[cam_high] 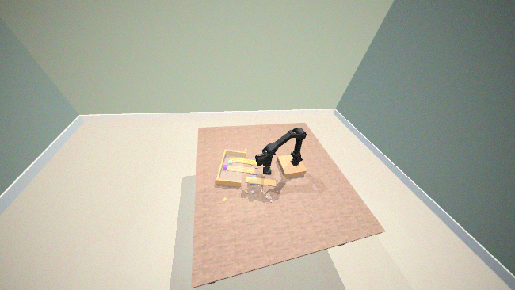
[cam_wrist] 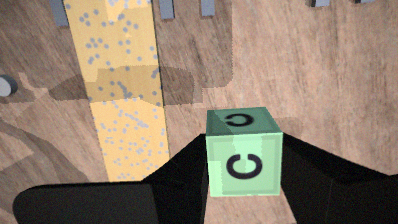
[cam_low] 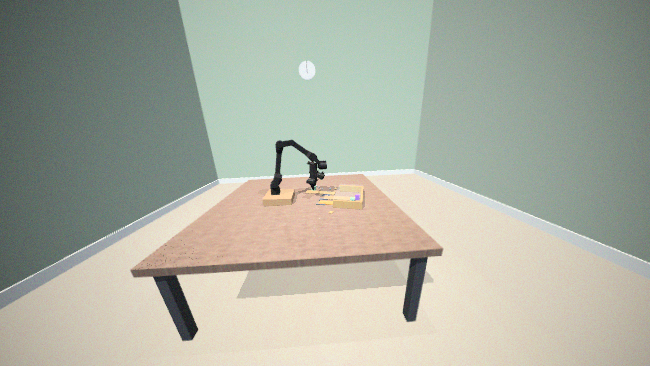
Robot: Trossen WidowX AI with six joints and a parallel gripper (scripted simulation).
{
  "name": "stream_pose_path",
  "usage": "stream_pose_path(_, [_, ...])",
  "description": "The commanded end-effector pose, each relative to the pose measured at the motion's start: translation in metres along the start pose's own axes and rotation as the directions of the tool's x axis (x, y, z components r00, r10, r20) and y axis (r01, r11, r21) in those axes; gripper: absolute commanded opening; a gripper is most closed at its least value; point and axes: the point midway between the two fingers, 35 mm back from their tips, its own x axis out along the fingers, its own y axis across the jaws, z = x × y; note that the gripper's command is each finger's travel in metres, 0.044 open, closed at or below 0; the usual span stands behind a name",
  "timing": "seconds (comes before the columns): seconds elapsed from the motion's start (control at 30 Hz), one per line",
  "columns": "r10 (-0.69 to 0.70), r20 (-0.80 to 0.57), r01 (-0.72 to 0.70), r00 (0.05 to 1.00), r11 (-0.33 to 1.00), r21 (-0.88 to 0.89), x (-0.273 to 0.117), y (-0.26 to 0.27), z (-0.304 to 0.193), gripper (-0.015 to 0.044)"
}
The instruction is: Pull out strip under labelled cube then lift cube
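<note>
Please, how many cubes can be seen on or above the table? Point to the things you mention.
3. One pale-green cube marked "C" (cam_low: 314, 188) (cam_wrist: 244, 165) is in the black pincer (cam_high: 267, 172) (cam_low: 313, 187) (cam_wrist: 238, 140); one purple cube (cam_high: 225, 167) (cam_low: 357, 197) and another green cube (cam_high: 230, 162) (cam_low: 352, 199) are inside the yellow frame (cam_high: 228, 183) (cam_low: 348, 204). Others may be hidden.

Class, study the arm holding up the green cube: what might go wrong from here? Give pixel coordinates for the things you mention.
The hand (cam_high: 267, 172) (cam_low: 313, 187) (cam_wrist: 238, 140) grips the cube marked C (cam_wrist: 244, 164) by two opposite sides, so it might slip or twist if the squeeze weakens. The speckled strip (cam_high: 261, 181) (cam_wrist: 131, 127) lies below and to one side; a dropped cube might strike it. Lowering carelessly might knock the small posts (cam_wrist: 207, 7) nearby.
</note>
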Motion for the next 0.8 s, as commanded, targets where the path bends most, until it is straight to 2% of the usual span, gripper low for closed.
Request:
stream_pose_path(0.0, [0.015, 0.023, -0.015, 1.000, 1.000, -0.003, -0.0237, 0.0015, 0.0020, 0.0000])
stream_pose_path(0.77, [0.015, 0.023, -0.015, 1.000, 1.000, -0.003, -0.0325, 0.0012, 0.0014, 0.0000])
